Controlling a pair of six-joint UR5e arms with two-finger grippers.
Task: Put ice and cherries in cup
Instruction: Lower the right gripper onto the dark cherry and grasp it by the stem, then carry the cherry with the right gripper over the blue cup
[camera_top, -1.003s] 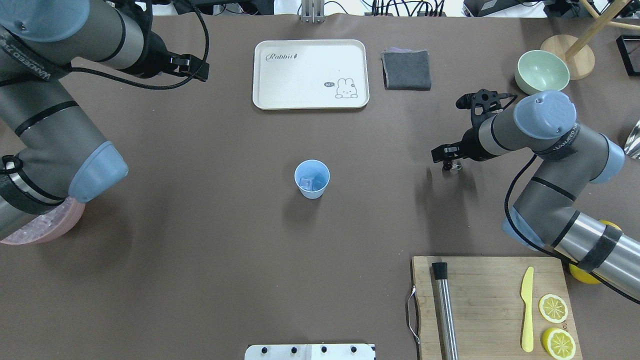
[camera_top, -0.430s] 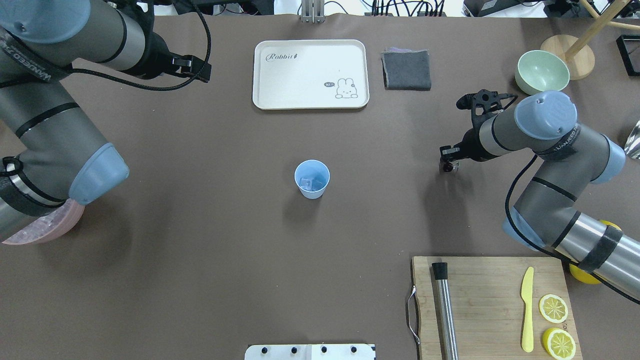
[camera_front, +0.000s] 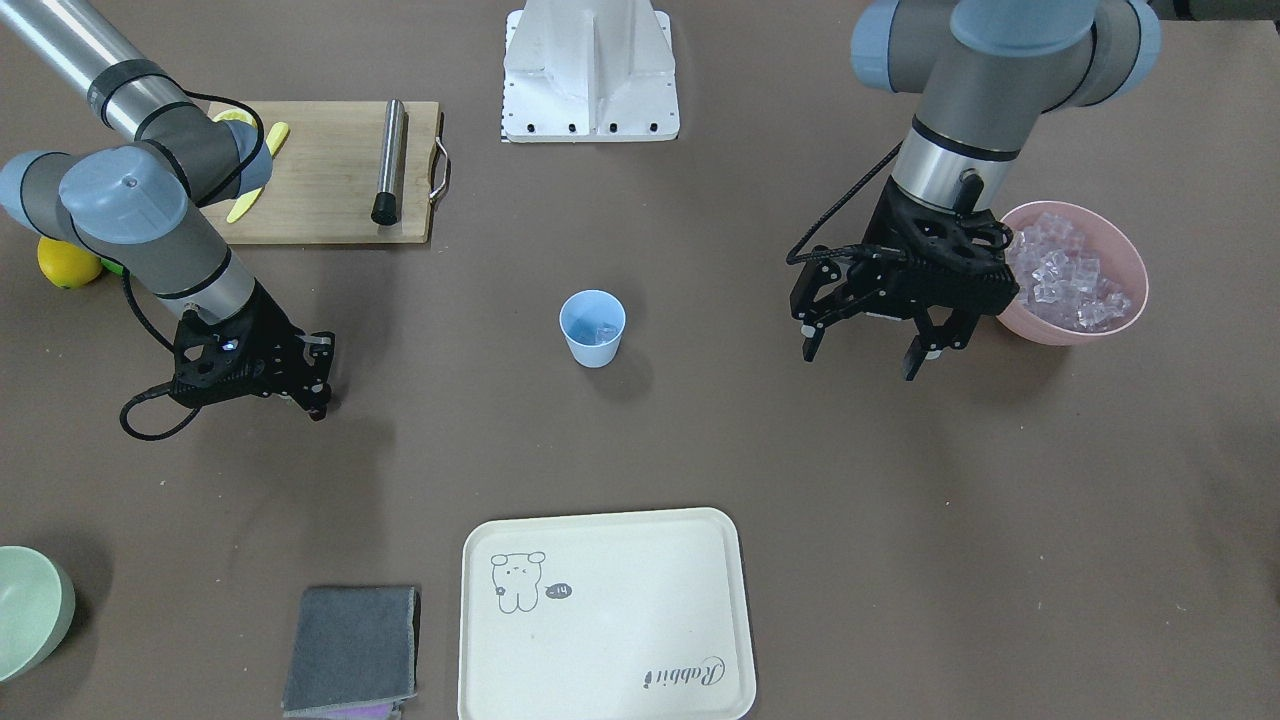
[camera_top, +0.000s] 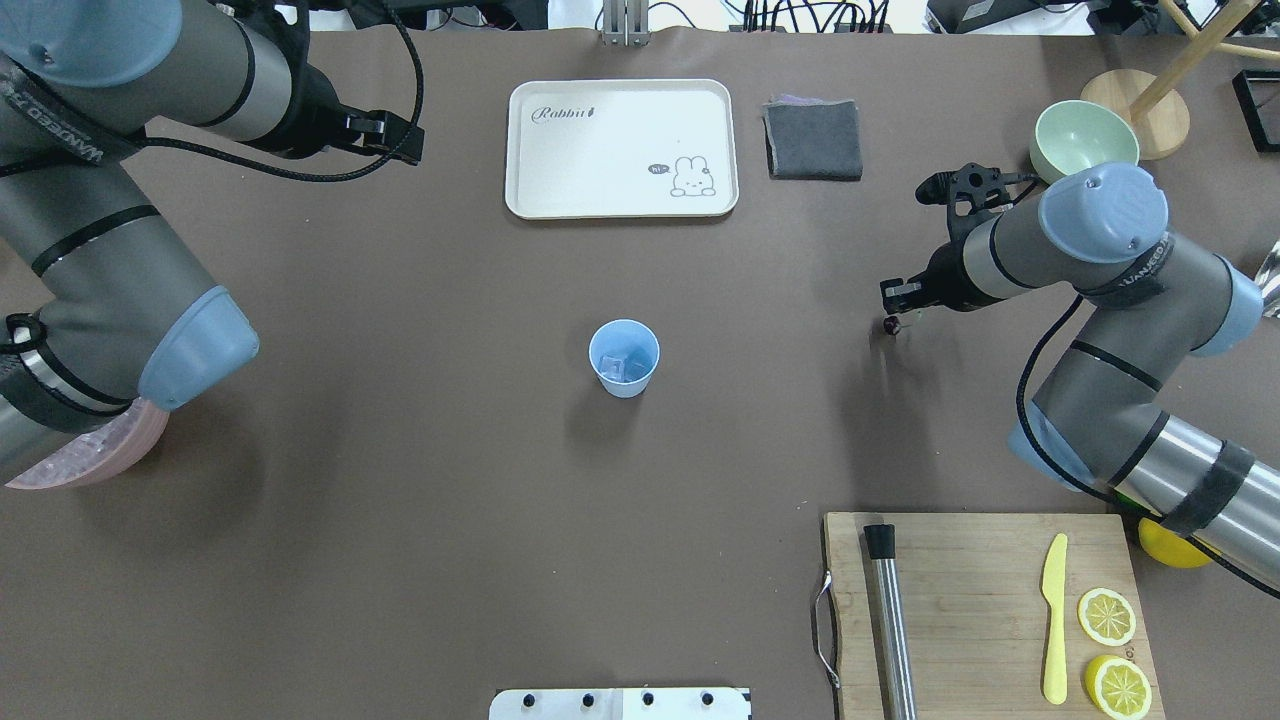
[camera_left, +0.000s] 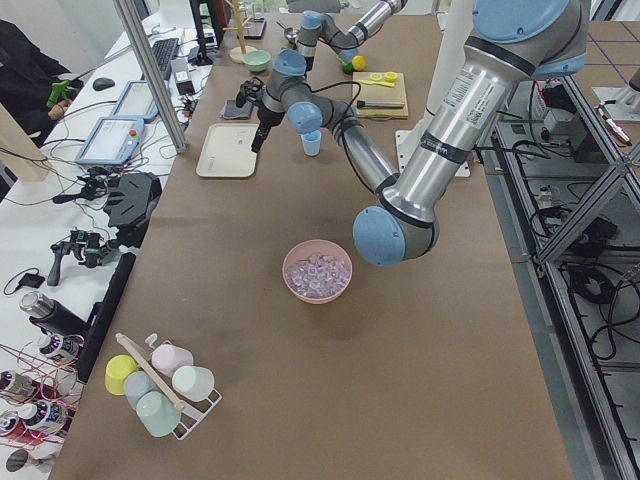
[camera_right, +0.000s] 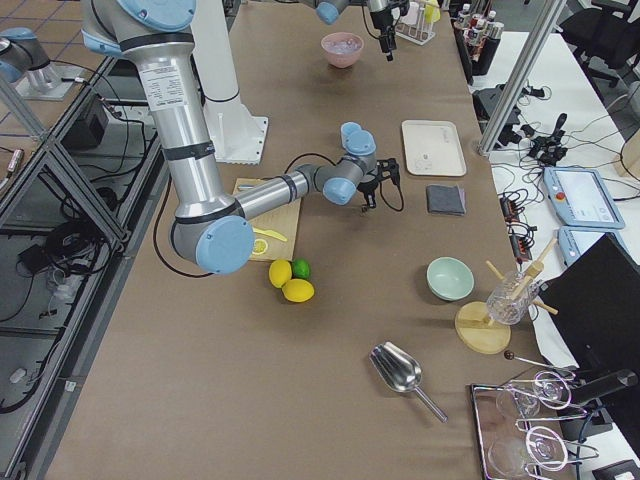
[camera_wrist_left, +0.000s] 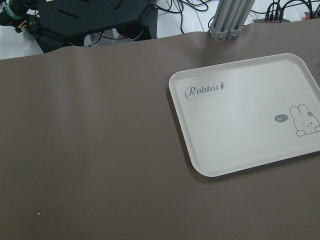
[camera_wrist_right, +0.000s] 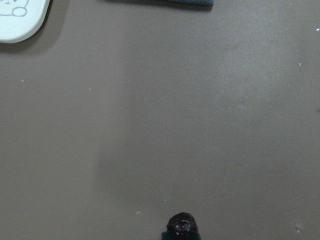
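The light blue cup (camera_top: 624, 358) stands upright mid-table with an ice cube in it; it also shows in the front view (camera_front: 592, 328). More ice (camera_front: 1070, 280) fills the pink bowl (camera_front: 1030, 320) on my left side. My right gripper (camera_top: 893, 312) is shut on the dark red cherries (camera_top: 890, 326), held just above the table well to the right of the cup. The cherries show at the bottom edge of the right wrist view (camera_wrist_right: 181, 226). My left gripper (camera_front: 865, 350) is open and empty, hanging beside the pink bowl.
A cream rabbit tray (camera_top: 620, 148) and a grey cloth (camera_top: 813, 138) lie at the far side. A pale green bowl (camera_top: 1085, 143) stands far right. A cutting board (camera_top: 985, 610) with a metal rod, yellow knife and lemon slices lies near right.
My right gripper has moved a little toward the far side of the table with the cherries in it. The left arm has hardly moved.
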